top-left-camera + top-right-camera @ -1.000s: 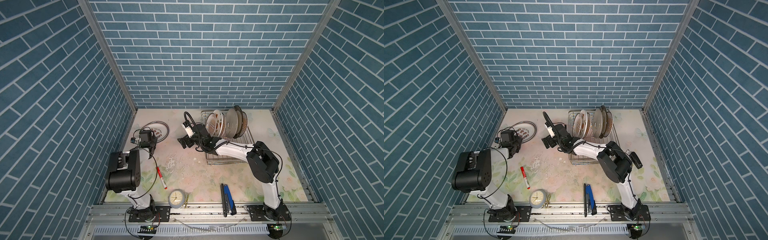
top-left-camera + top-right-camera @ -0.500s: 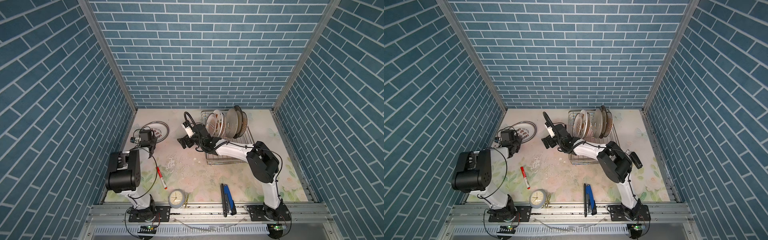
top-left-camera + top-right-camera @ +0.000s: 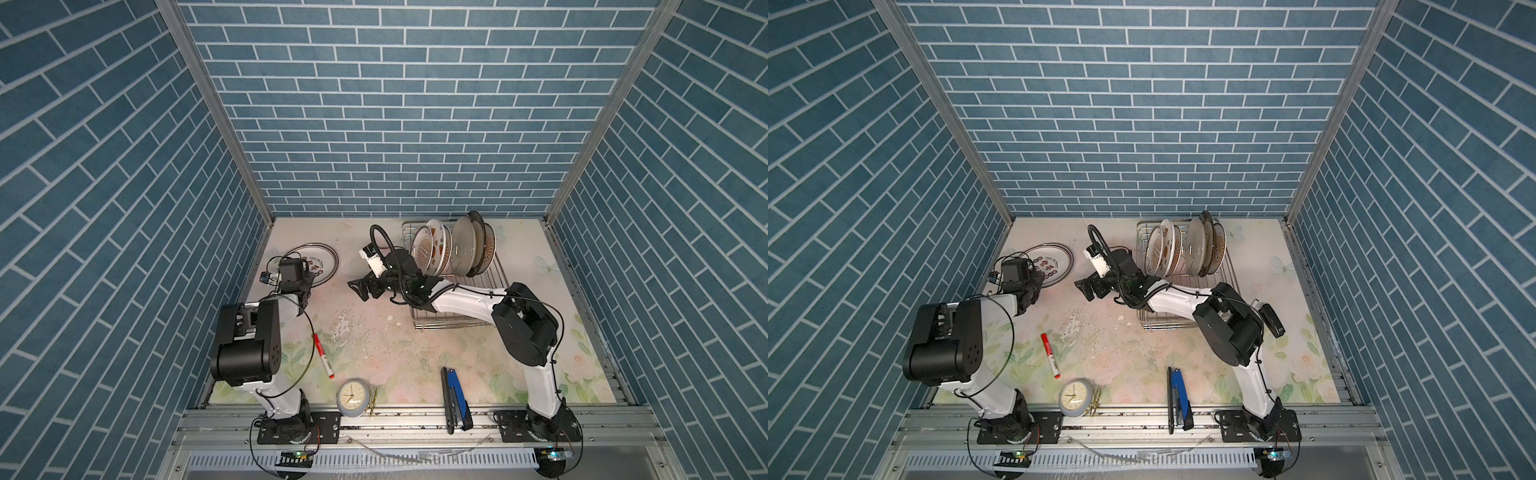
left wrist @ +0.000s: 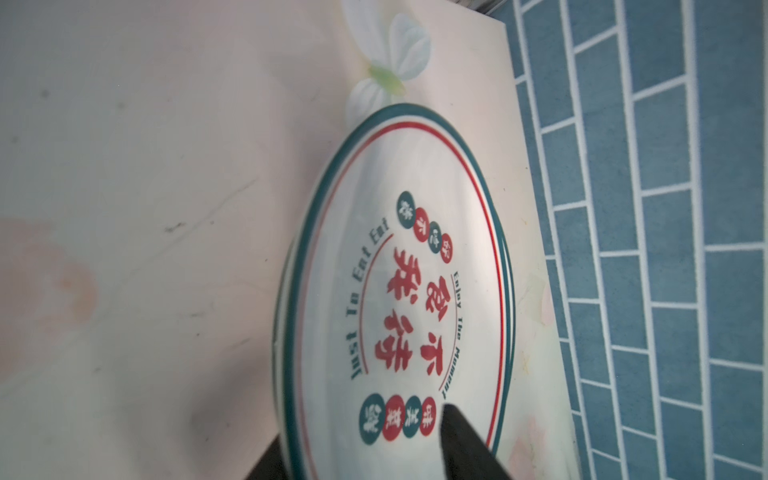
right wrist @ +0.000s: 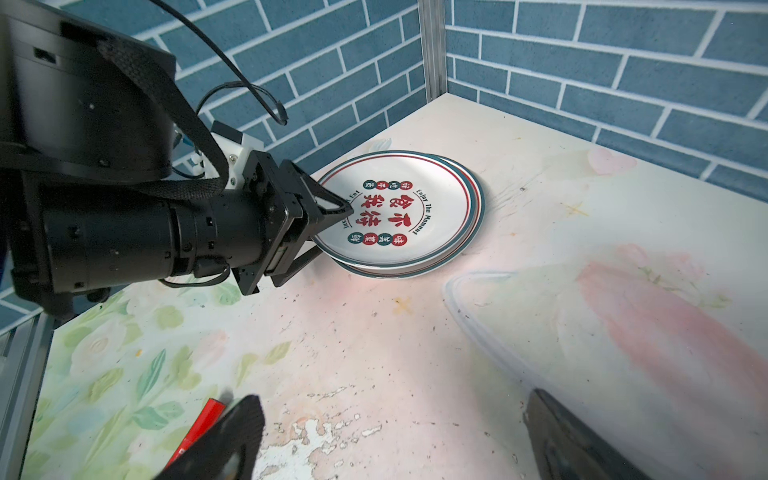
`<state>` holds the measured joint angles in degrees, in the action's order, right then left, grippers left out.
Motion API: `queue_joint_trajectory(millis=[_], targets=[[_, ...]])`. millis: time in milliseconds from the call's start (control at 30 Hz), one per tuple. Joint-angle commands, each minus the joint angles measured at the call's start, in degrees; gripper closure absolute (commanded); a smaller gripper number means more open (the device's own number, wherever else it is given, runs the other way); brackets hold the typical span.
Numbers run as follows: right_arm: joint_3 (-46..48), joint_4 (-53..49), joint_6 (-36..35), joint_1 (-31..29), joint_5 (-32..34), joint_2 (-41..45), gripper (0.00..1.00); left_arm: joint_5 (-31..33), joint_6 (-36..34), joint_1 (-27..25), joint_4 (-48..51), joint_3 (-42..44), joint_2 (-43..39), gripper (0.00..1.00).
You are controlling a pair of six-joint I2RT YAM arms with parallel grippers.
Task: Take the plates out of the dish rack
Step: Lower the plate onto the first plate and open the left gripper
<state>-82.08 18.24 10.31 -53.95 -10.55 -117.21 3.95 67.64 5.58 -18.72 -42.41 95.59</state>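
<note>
Several plates (image 3: 432, 251) stand upright in the dish rack (image 3: 478, 320) at the back right, in both top views (image 3: 1167, 249). Two more plates lie stacked flat at the far left (image 3: 322, 262) (image 5: 399, 208). The top one is white with red and green print (image 4: 395, 291). My left gripper (image 5: 332, 228) (image 4: 361, 428) (image 3: 309, 274) is open. One finger is over the top plate's rim and one is below it, with slack between them. My right gripper (image 5: 392, 399) (image 3: 361, 286) hangs open and empty over the table, left of the rack.
A red marker (image 3: 324, 357) lies in the left middle. A small clock (image 3: 352, 397), a gold clip (image 3: 374, 401) and a blue and black stapler (image 3: 455, 399) sit along the front edge. Brick walls close in the back and both sides.
My left gripper's jaws have spread apart at the rim of the top plate, which rests on the stack. My right arm has moved slightly.
</note>
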Motion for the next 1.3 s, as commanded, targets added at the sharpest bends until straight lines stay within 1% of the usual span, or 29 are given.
queue_joint_trajectory(millis=[0, 200, 267, 333, 433, 633, 733, 867, 1133, 1200, 1267], targets=[[0.7, 1.3, 1.3, -0.2, -1.0, 1.2, 0.01, 0.9, -1.7, -0.1, 2.7, 0.1, 0.5, 0.39], [1.4, 1.5, 1.1, -0.2, -0.6, 1.5, 0.01, -0.2, -1.8, -0.1, 1.5, -1.2, 3.1, 0.39], [1.6, 1.4, 1.0, -0.1, 0.1, 1.5, 0.01, -0.3, -2.3, -0.2, 2.4, -1.4, 2.3, 0.4], [1.6, 1.4, 0.8, -0.2, 0.3, 1.6, 0.01, 1.1, -2.4, -0.5, 3.7, -0.7, 0.4, 0.41], [1.4, 1.4, 0.9, -0.2, 0.4, 1.3, 0.01, 1.8, -2.2, -0.7, 3.5, 0.9, -1.9, 0.41], [1.1, 1.0, 1.1, -0.1, 0.4, 1.1, 0.01, 0.2, -2.0, -0.7, 1.8, 1.4, -0.3, 0.4], [1.2, 0.3, 0.9, -0.2, 1.1, 1.2, 0.01, -0.4, -2.0, -0.7, 1.8, 1.8, -1.7, 0.4], [1.5, 0.4, 0.7, -0.2, 1.9, 1.4, 0.01, 0.4, -2.3, -1.0, 3.3, 2.1, -3.7, 0.39], [2.0, 0.8, 0.9, -0.2, 1.7, 1.5, 0.01, -2.2, -2.3, -1.1, 0.6, 2.2, -2.2, 0.39], [2.2, 0.8, 0.9, -0.1, 2.2, 1.7, 0.01, -0.6, -2.3, -1.7, 1.3, 3.9, -3.5, 0.39], [2.5, 1.0, 0.9, -0.2, 2.3, 1.9, 0.01, -0.9, -2.3, -1.7, 1.6, 4.9, -4.8, 0.39]])
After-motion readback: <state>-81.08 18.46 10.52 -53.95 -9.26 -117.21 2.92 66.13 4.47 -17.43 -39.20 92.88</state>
